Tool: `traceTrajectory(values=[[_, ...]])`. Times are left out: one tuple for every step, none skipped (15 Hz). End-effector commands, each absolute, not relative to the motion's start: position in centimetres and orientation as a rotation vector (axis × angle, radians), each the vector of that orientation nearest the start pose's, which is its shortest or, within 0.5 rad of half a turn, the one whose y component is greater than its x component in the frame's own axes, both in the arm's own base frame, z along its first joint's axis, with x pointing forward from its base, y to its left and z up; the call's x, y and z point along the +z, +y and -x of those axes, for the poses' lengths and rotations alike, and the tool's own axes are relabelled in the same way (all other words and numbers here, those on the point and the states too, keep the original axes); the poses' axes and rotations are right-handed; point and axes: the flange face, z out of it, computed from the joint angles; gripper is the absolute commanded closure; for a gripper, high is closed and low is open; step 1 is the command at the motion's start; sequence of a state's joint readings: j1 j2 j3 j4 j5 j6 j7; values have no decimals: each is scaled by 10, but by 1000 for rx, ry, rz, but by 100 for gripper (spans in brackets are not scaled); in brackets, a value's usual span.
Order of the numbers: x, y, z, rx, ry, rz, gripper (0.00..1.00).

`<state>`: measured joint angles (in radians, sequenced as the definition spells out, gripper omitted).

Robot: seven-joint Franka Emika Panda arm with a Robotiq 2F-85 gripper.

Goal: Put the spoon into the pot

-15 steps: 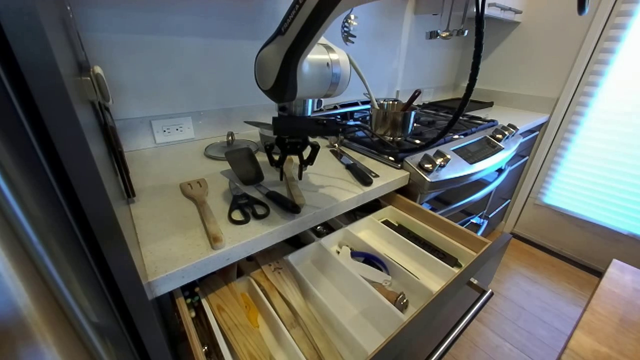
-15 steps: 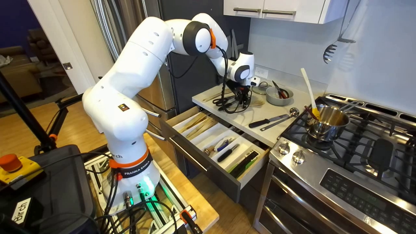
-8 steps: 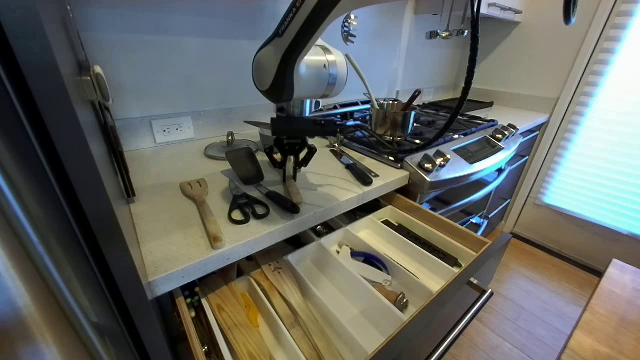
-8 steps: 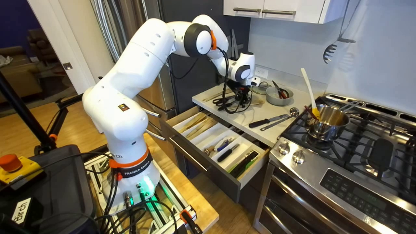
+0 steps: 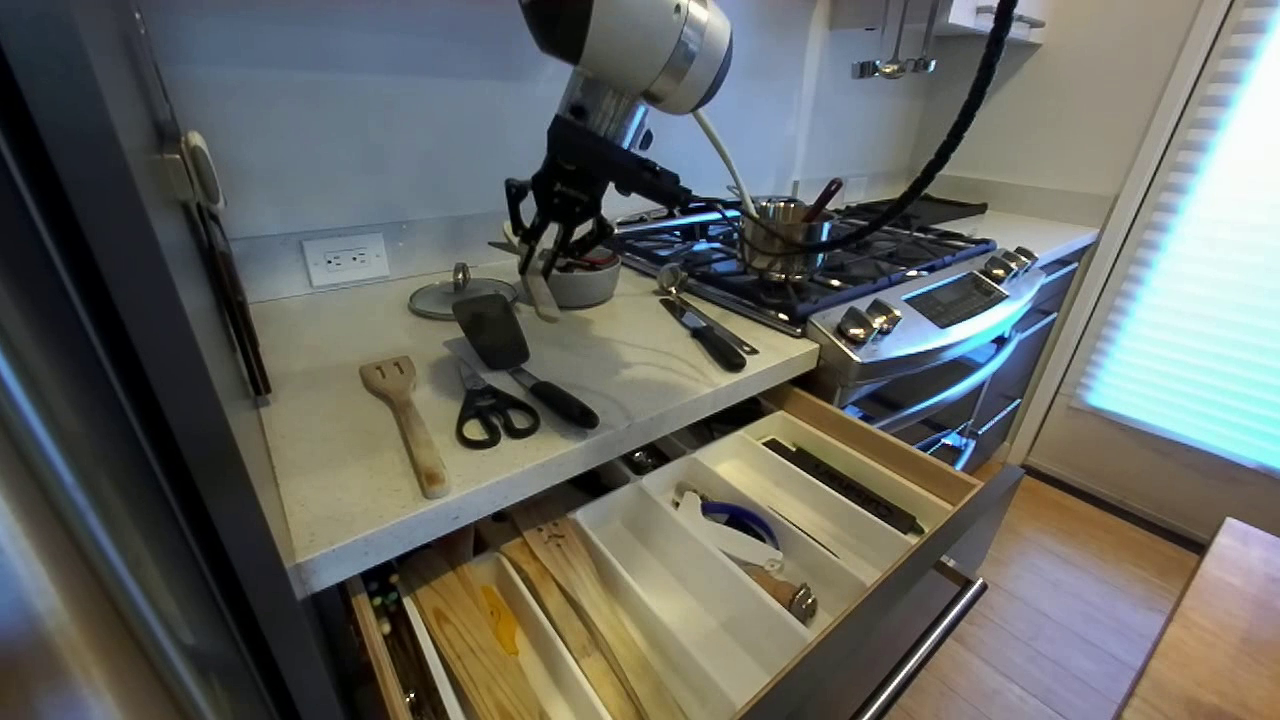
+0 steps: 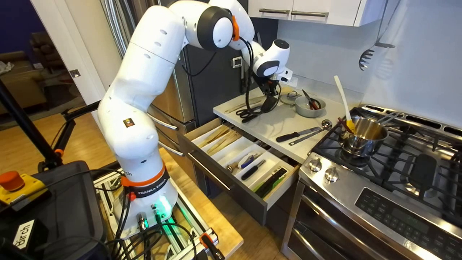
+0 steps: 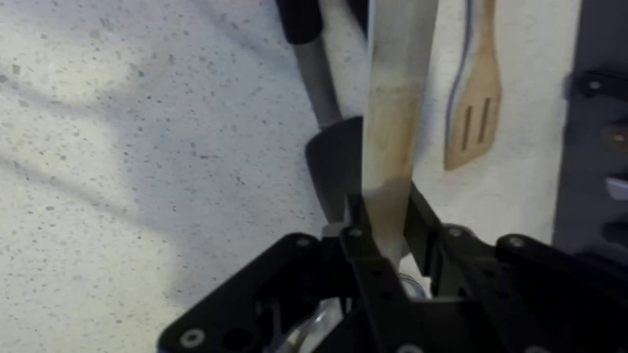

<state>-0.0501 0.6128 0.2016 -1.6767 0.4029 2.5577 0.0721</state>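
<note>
So, your pincer point(image 5: 537, 266) is squeezed around the wooden spoon point(image 7: 394, 122) and holds it on a slant. In both exterior views, the shiny steel pot point(image 6: 355, 146) sits on the gas stove point(image 6: 384, 177) to the right of the pincer, well apart from it. Lower than the pincer, on the counter point(image 5: 650, 375), you can see the black turner point(image 5: 492, 330), the black-handled scissors point(image 5: 482, 400) and the slotted wooden spatula point(image 5: 407, 420).

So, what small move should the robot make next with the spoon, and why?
I would probably lift the spoon higher before carrying it over: the fingers hold it off the counter, but the bowl seems close to its path to the pot, whose rim it must clear.
</note>
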Motion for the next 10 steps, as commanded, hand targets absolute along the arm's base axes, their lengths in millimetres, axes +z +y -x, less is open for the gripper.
traceTrajectory(values=[[302,68,-666,-402,396,2524,94],[305,64,-660,-437,416,2468,94],[312,57,-651,-478,449,2418,94],[314,51,-645,-518,485,2366,94],[318,42,-636,-557,538,2325,94],[325,35,-629,-600,584,2283,94],[331,28,-624,-640,632,2241,94],[337,19,-617,-679,692,2206,94],[344,10,-611,-714,749,2164,94],[350,-2,-606,-739,812,2122,94]])
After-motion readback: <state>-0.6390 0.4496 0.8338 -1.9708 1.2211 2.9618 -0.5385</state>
